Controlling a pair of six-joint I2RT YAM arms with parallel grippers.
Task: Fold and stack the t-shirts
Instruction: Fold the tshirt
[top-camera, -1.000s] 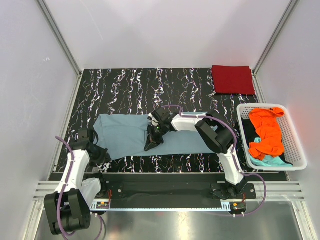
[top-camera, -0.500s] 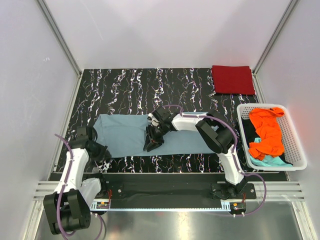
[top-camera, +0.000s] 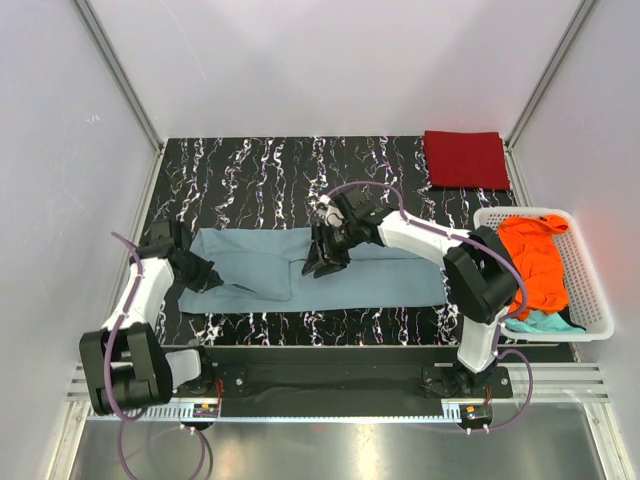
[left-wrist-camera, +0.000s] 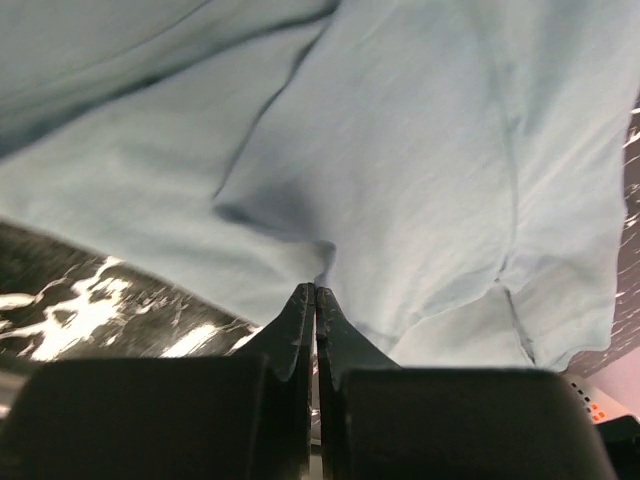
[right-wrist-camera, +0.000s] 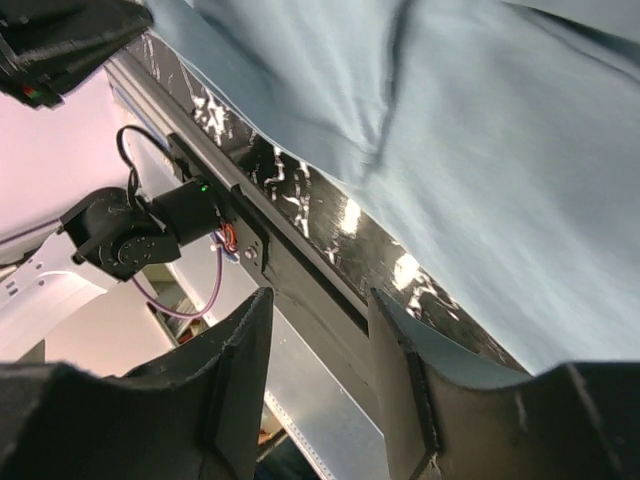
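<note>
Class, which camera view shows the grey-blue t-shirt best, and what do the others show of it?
The top external view: almost the whole grey-blue t-shirt lies spread along the table. The left wrist view shows only a close patch pinched by the left hand; the right wrist view, one edge beyond the open right hand.

Matt grey-blue cloth t-shirt, glossy black marbled table, white plastic basket
</note>
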